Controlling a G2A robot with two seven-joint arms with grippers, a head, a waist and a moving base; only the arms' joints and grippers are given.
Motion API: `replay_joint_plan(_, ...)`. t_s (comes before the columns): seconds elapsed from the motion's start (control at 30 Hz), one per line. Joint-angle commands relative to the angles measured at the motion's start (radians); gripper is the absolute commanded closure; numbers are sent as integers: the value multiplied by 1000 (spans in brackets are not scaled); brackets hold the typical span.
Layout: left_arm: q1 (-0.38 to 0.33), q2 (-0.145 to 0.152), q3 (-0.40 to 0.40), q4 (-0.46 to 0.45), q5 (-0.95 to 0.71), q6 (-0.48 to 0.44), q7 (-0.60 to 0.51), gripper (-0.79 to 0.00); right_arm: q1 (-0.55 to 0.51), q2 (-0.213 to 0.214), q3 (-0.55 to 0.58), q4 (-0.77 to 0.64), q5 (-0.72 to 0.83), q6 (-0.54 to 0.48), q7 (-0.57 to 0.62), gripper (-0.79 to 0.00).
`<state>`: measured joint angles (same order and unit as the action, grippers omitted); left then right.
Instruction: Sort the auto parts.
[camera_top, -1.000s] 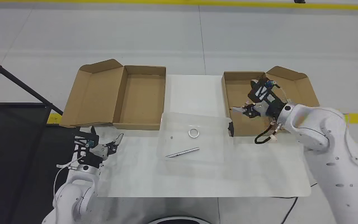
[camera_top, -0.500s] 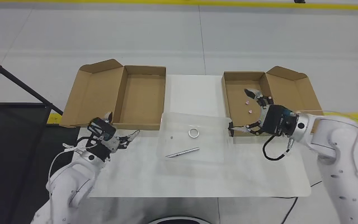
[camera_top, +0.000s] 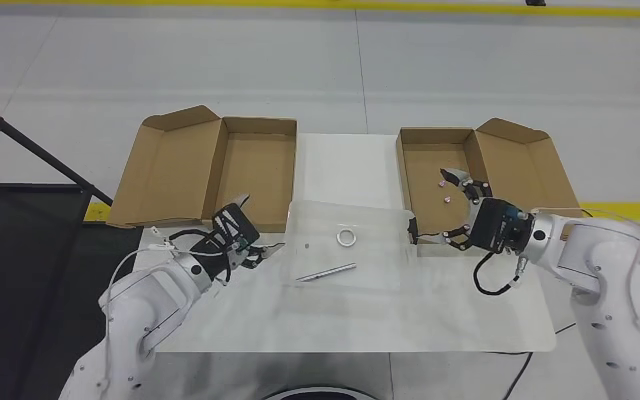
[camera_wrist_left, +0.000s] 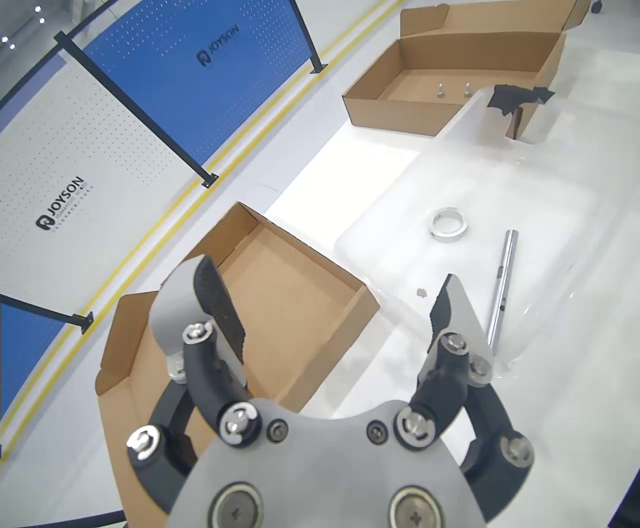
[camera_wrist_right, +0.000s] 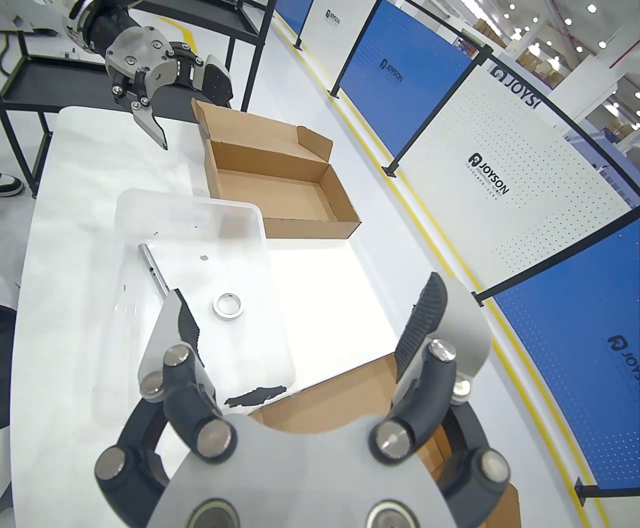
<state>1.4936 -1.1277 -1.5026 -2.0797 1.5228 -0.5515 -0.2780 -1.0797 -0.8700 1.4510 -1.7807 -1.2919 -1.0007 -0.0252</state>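
Note:
A clear plastic tray sits mid-table between two open cardboard boxes. In it lie a silver ring and a thin metal rod. The left box looks empty. Two small bolts rest in the right box. My left gripper hangs open just left of the tray. My right gripper is open over the right box's front part, beside the tray's right end.
A strip of black tape marks the tray's right rim where it meets the right box. White table surface runs along the front. Both box lids lie folded outward.
My left arm swung right from the table's left edge to the tray's left side. My right gripper drew back from high above the right box toward its front, staying open.

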Motion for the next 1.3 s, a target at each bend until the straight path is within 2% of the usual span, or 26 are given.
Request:
replay_joint_plan(0.0, 0, 0, 0, 0, 0, 0, 0, -785, 0, 0, 0, 0, 0, 0, 0, -785)
replay_joint_plan(0.17, 6, -1, -2, 8, -56, -11, 5, -785, 0, 0, 0, 0, 0, 0, 0, -785)
replay_joint_plan(0.23, -11, 2, -5, -6, -42, -20, -37, -785, -8, -1, -4, -9, 0, 13, -10, -785)
replay_joint_plan(0.33, -53, 2, 40, -25, -32, -49, -116, -785, -7, -1, -4, -6, -22, 4, -57, -785)
replay_joint_plan(0.53, -191, -3, 144, -37, -89, -116, -339, -785, -17, 7, 8, -17, -99, -12, -170, -785)
replay_joint_plan(0.8, -423, -19, 312, 46, -263, -183, -670, -785, -81, 35, 46, -41, -237, -12, -332, -785)
replay_joint_plan(1.13, -432, -20, 318, 50, -271, -183, -680, -785, -81, 35, 46, -41, -237, -12, -332, -785)
replay_joint_plan(1.27, -411, -19, 332, 67, -291, -177, -650, -785, -81, 35, 46, -41, -237, -12, -332, -785)
